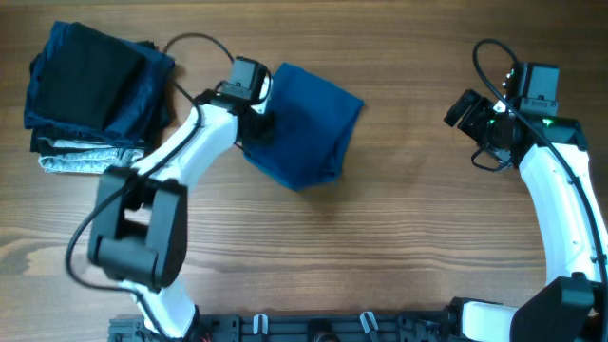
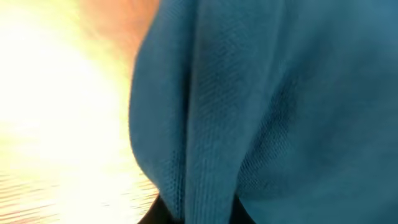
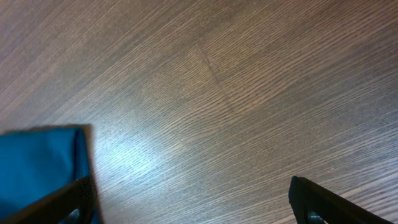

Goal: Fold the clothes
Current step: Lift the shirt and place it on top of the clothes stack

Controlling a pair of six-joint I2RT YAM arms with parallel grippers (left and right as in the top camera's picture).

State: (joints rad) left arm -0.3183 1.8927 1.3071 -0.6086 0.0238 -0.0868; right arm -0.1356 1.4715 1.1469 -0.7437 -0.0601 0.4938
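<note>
The medium-blue polo shirt (image 1: 304, 128) lies folded into a compact bundle on the wooden table, left of centre. My left gripper (image 1: 256, 122) is at its left edge and is shut on a fold of the blue knit fabric (image 2: 261, 112), which covers the middle and right of the left wrist view. My right gripper (image 1: 463, 109) is open and empty, held above the bare table at the far right, well away from the shirt. In the right wrist view a corner of the shirt (image 3: 37, 168) shows at the lower left.
A stack of folded dark garments (image 1: 90, 90), navy and black over grey, sits at the table's back left corner. Wooden tabletop (image 1: 418, 228) lies between the shirt and the right arm.
</note>
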